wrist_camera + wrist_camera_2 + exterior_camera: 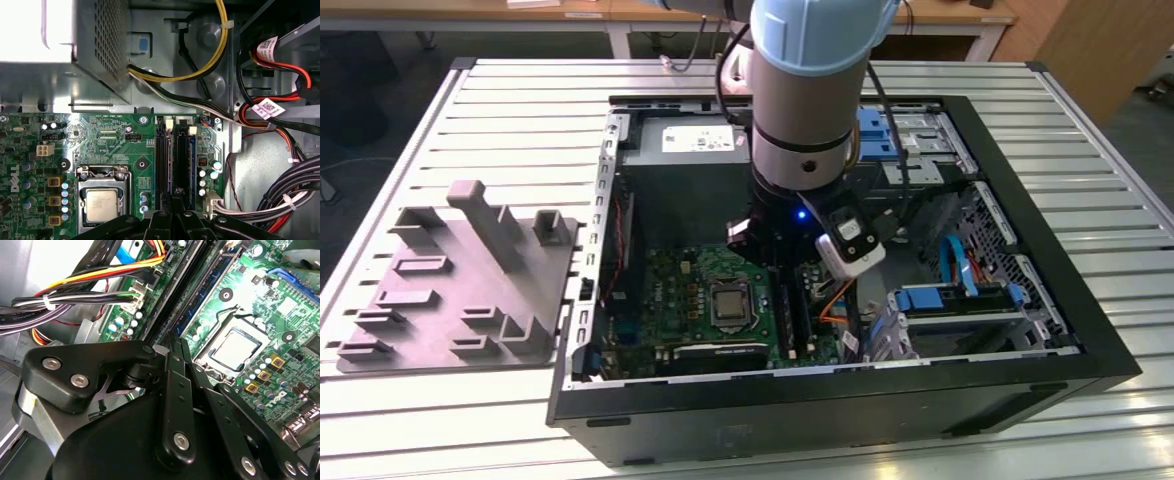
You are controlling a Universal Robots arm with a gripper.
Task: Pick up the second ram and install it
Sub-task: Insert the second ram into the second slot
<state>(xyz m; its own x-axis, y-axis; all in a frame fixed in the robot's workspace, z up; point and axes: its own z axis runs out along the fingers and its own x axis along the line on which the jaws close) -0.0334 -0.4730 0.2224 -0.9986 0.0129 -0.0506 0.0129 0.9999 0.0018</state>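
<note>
Ribbed metal tabletop carries an open black computer case and, toward the exterior view's left, a grey moulded fixture with raised blocks. Inside the case lies a green motherboard with a silver processor in its socket; bundled black, yellow and red cables run beside the board. The arm reaches straight down into the case, its gripper low over the long black memory slots, which stand just beside the processor socket. In both wrist views the gripper's black fingers lie drawn close together, pointing at those slots. In the first wrist view a dark stick, apparently the second ram, stands on edge in a slot directly under the fingertips, white latches at its far end; whether the fingers actually pinch it I cannot tell.
</note>
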